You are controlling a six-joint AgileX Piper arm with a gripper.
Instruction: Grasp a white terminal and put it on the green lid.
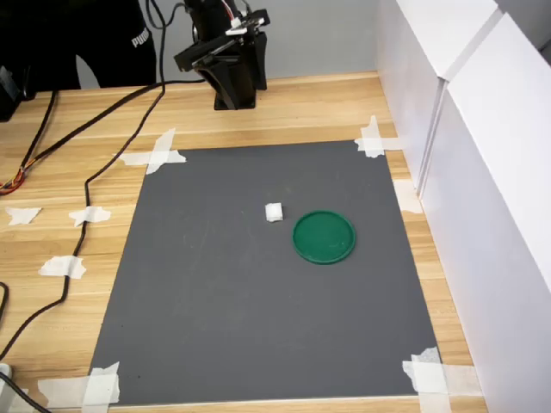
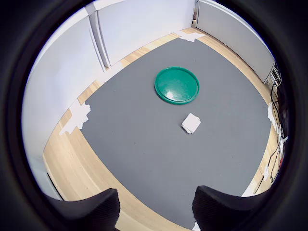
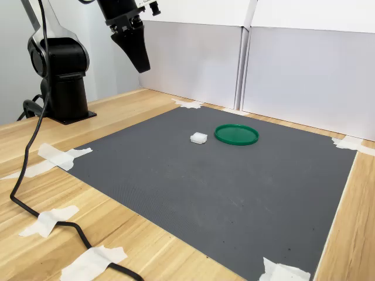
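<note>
**Arm moving high, terminal untouched on the mat**

The white terminal [image 1: 274,212] sits on the grey mat [image 1: 215,310], just beside the green lid [image 1: 324,237] but apart from it; a strip of mat shows between them in both exterior views. The lid is empty. The gripper [image 3: 139,58] hangs well above the wooden table [image 1: 301,107], near the arm's base and well apart from both things. In the wrist view its two fingertips [image 2: 91,209] stand clearly apart with only mat and table between them, so the claw is open and holds nothing.

Handling, as a guess: a tiny plastic block, light and stiff, probably smooth enough to skid or pop out under an off-centre pinch. Best hold looks like two opposite flat sides, jaws square to it, coming straight down. Its exact shape is too small to tell, so which faces are flattest I can't say.

Views: the wrist view alone shows the finger gap. The first exterior view gives the top-down layout and taped mat corners [image 1: 373,138]. The second exterior view shows the gripper's height and the lid's raised rim from the side.
</note>
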